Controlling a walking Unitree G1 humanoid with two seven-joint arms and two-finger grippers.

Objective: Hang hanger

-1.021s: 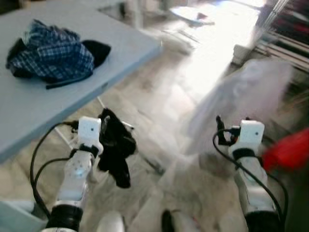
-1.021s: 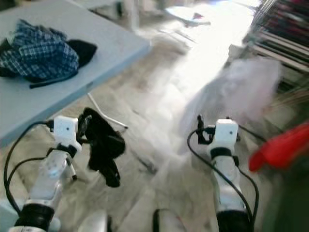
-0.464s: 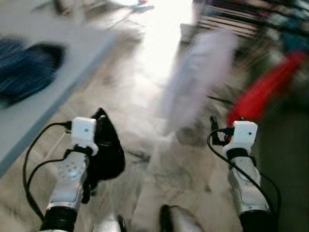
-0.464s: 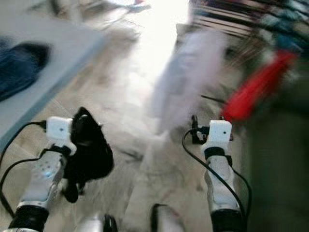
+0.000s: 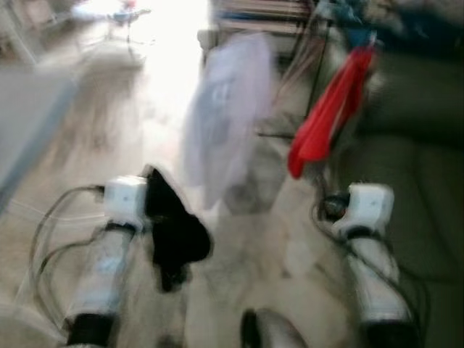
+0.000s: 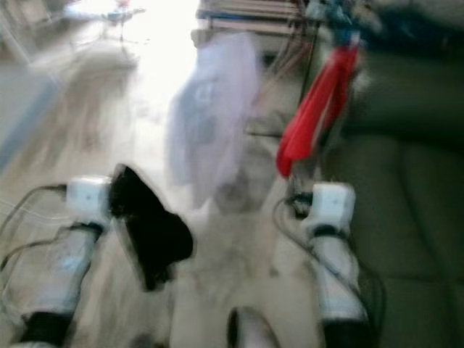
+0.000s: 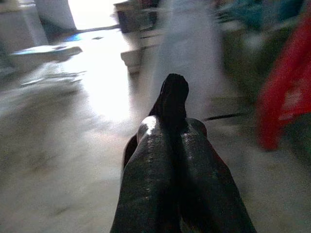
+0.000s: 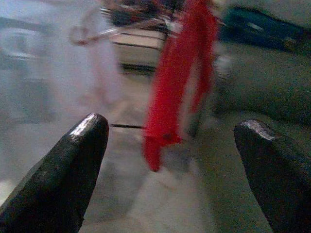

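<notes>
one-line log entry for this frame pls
left gripper: shut on black garment | right gripper: open, facing red garment | view: blurred

Glossy black left gripper (image 7: pixel 167 145) pinches matt black cloth (image 5: pixel 174 232) (limp, soft).

Ahead of the right gripper (image 8: pixel 170 160), whose fingers stand wide apart with nothing between them, a red garment (image 5: pixel 330 116) hangs in the way, with a dark green sofa (image 5: pixel 413 181) close on its outer side. Between the two arms, a pale garment (image 5: pixel 225 116) hangs ahead. Bare floor (image 5: pixel 246 246) lies open below it, and the left gripper (image 7: pixel 172 104), clamped on black cloth (image 5: pixel 174 228), has bright floor ahead.
</notes>
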